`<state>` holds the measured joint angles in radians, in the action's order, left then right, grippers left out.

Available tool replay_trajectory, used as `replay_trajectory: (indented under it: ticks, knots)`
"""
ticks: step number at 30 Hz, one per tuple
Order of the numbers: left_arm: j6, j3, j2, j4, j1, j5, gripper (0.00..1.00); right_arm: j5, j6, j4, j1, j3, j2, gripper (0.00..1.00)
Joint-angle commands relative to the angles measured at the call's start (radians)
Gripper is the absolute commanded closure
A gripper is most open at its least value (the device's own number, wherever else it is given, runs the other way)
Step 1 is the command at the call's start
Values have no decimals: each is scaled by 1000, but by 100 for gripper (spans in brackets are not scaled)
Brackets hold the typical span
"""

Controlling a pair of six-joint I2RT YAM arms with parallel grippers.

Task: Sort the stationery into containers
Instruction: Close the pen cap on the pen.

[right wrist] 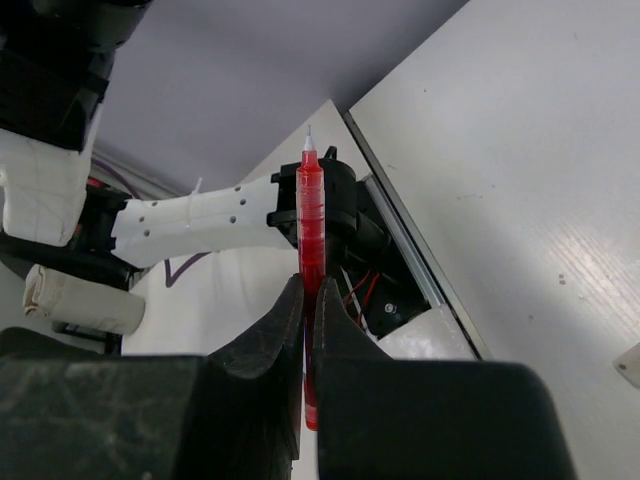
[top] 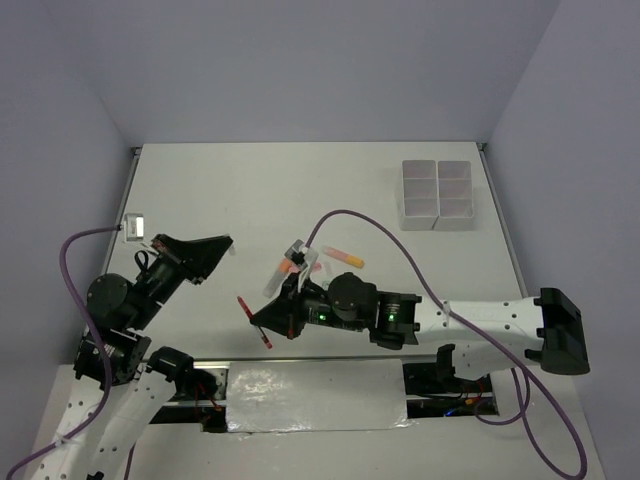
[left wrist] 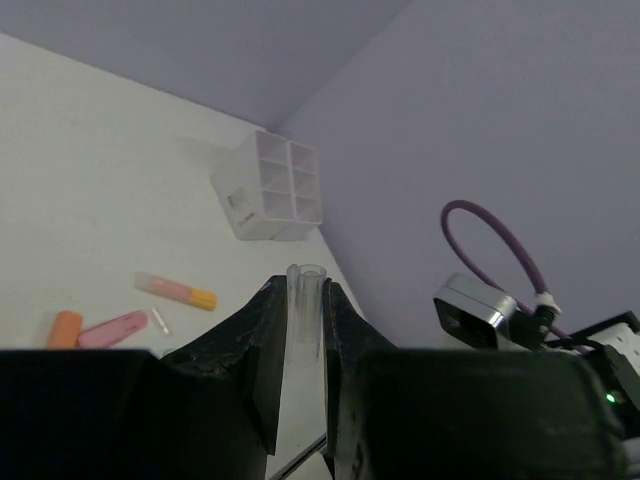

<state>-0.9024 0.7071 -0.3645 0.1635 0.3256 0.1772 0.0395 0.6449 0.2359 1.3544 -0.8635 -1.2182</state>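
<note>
Red pen [right wrist: 311, 250] is clamped between the right fingers [right wrist: 270, 350], likely bound for the trays [top: 437, 195]; left fingers [left wrist: 262, 340] pinch a clear plastic tube [left wrist: 306, 300].

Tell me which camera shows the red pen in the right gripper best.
Right wrist: the red pen runs up the frame's middle, clamped in the right gripper, its white tip clear. Top external shows it only as a small red sliver poking from the gripper. Left wrist does not show it.

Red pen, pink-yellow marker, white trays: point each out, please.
Red pen [right wrist: 311, 220]: right wrist view, mid-barrel.
Pink-yellow marker [left wrist: 172, 289]: left wrist view, pink body.
White trays [left wrist: 235, 190]: left wrist view, outer side wall.
</note>
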Motion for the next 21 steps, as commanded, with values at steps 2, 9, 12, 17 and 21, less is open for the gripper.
replay_trajectory:
  ticks: [2,9,12,17,21]
  knots:
    - [-142,-9,44,-255,-3,116,100,28,-31,117,3,37,86,100]
    - [-242,-133,140,-419,-3,85,100,95,-7,192,8,44,108,100]
    - [-251,-144,148,-418,-3,73,100,123,-16,218,17,32,105,100]
    - [-265,-147,142,-432,-3,71,100,152,-45,189,22,-26,74,100]
    - [-251,-118,136,-403,-3,64,100,151,-45,191,22,-35,57,100]
